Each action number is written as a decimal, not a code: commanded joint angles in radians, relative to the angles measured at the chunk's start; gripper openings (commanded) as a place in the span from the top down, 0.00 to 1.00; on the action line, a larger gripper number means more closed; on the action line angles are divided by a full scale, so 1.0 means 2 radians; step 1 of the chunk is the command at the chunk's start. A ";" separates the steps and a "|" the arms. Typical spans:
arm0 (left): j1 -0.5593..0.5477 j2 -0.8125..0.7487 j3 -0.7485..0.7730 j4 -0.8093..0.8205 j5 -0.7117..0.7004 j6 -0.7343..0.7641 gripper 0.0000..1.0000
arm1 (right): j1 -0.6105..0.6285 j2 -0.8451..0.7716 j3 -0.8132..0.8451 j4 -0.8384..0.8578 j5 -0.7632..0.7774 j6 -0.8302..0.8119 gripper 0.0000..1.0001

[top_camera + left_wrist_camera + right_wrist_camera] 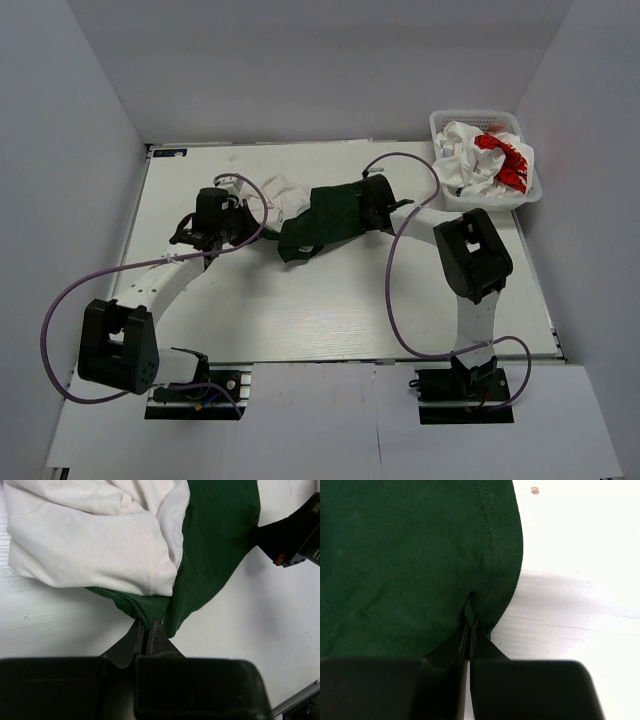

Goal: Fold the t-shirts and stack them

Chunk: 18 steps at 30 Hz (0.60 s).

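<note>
The dark green t-shirt with white sleeves [318,222] lies bunched on the table between my two grippers; its green body and a white sleeve fill the left wrist view. My left gripper [243,218] is shut on a green fold at the shirt's left end [149,625]. My right gripper [368,208] is shut on the green body's hem [472,622] at the right end. The second t-shirt, white with red print [490,160], lies crumpled in the basket [448,198].
The white lattice basket stands at the table's back right corner. The right arm's elbow [472,255] sits just in front of it. Purple cables loop over the table [400,310]. The right gripper's body shows in the left wrist view [295,535].
</note>
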 commanded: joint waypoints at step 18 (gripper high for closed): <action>-0.003 -0.112 0.132 -0.085 -0.038 0.000 1.00 | 0.009 -0.379 -0.050 0.136 0.071 -0.126 1.00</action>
